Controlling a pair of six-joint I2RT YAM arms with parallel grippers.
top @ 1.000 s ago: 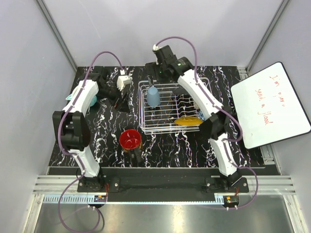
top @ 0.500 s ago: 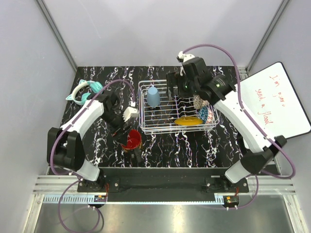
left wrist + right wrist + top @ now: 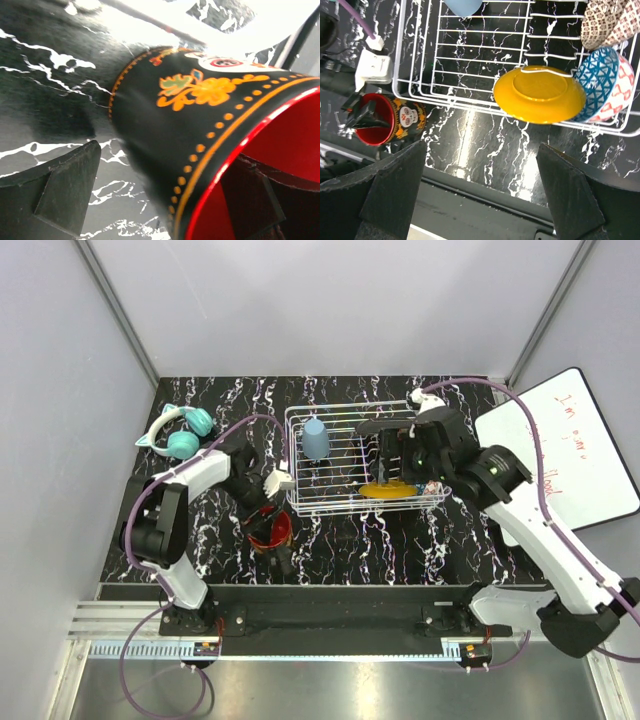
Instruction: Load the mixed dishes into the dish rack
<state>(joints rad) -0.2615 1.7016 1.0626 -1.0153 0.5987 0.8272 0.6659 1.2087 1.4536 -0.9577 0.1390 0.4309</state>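
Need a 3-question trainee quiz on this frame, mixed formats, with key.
1. What colour is the round plate propped in the dish rack?
2. The left gripper is: A) astride the dark mug wall, one finger inside; B) clamped on the round plate; C) hooked on the dish rack.
3. True or false: the right gripper is open and holds nothing.
Key: 1 mustard-yellow; 2 A; 3 true.
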